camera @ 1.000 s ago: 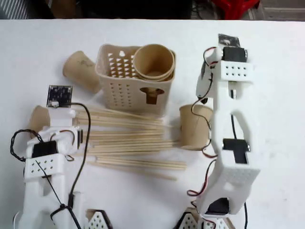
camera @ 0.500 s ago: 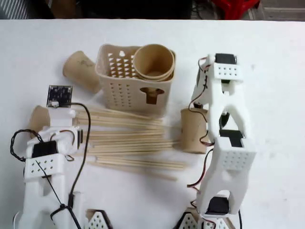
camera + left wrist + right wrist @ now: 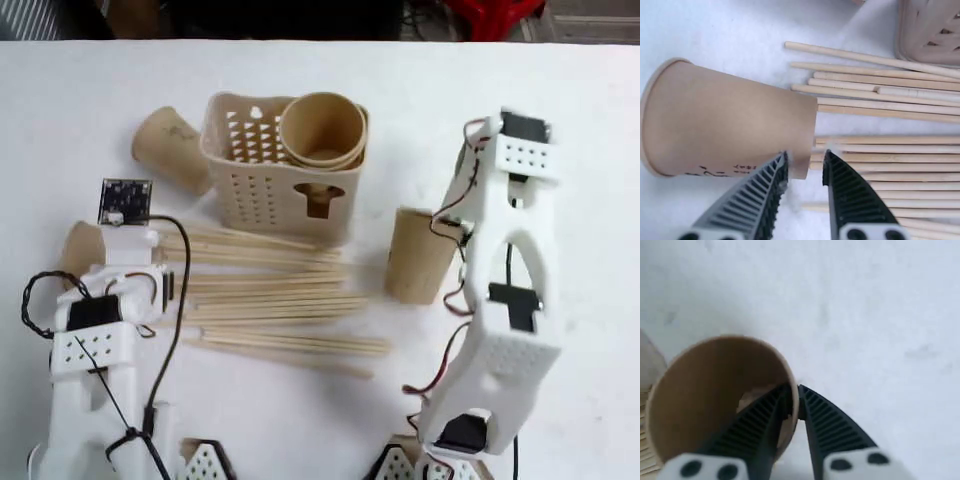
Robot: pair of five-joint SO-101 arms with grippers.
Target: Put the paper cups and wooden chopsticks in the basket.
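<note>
Right claw (image 3: pixel 792 390): clamped on the rim of a paper cup (image 3: pixel 420 255), one finger inside the mouth, one outside.
High view: this cup is at 4 o'clock from the basket (image 3: pixel 250 195). The chopsticks (image 3: pixel 280 300) are spread at 6 o'clock, their ends just beside it.
Judgement: the cup is light, thin-walled and easily crushed. Its rolled rim is the stiffest hold, so a gentle pinch there suits. The chopsticks are stiff, thin and likely to roll; take them mid-length.
Left claw (image 3: pixel 805 159): jaws apart, at the base of a second cup (image 3: pixel 725 125) lying on its side.

Overhead camera (wrist cameras close, downward)
</note>
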